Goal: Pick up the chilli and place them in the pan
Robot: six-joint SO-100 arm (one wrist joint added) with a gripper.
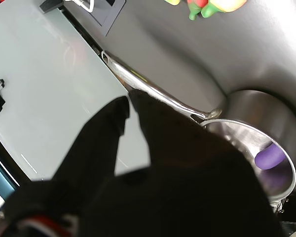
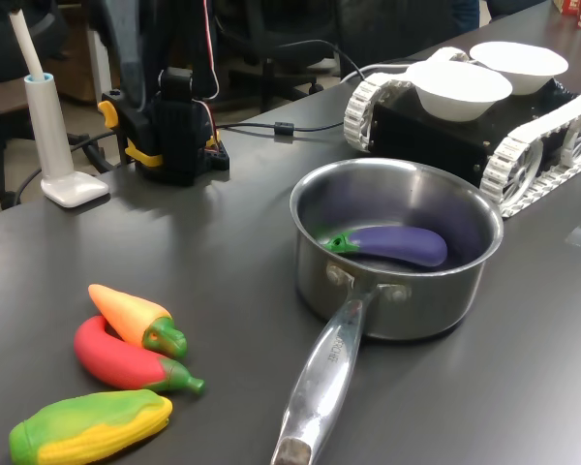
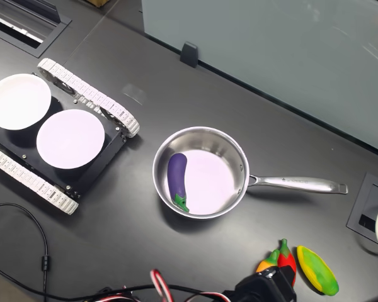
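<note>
While the gripper (image 1: 129, 98) fills the lower half of the wrist view as a dark, blurred mass, its two fingers stand parted with a narrow wedge of pale surface showing between them, and nothing lies in that gap. The long handle of the pan (image 1: 266, 143) passes just behind the fingertips in that view.

In the first exterior view the chilli (image 2: 126, 362) lies on the dark table (image 2: 223, 242) at the lower left of the frame, its green stem pointing right. It sits between the orange-yellow toy (image 2: 136, 315) just above it and the corn toy (image 2: 89, 426) just below; all three are close together, the chilli touching the orange-yellow toy. The pan stands to their right, near the middle of the frame, upright, its handle reaching toward the bottom edge. A purple eggplant (image 2: 392, 244) lies inside the pan.

In the second exterior view the pan (image 3: 201, 171) is at the centre, handle pointing right, eggplant in its left half. The chilli (image 3: 285, 255) shows at the bottom edge, partly hidden by the arm's dark body (image 3: 264, 288), well apart from the pan. Two white bowls (image 3: 69, 138) rest on a tracked vehicle (image 3: 88, 100) at the upper left.
</note>
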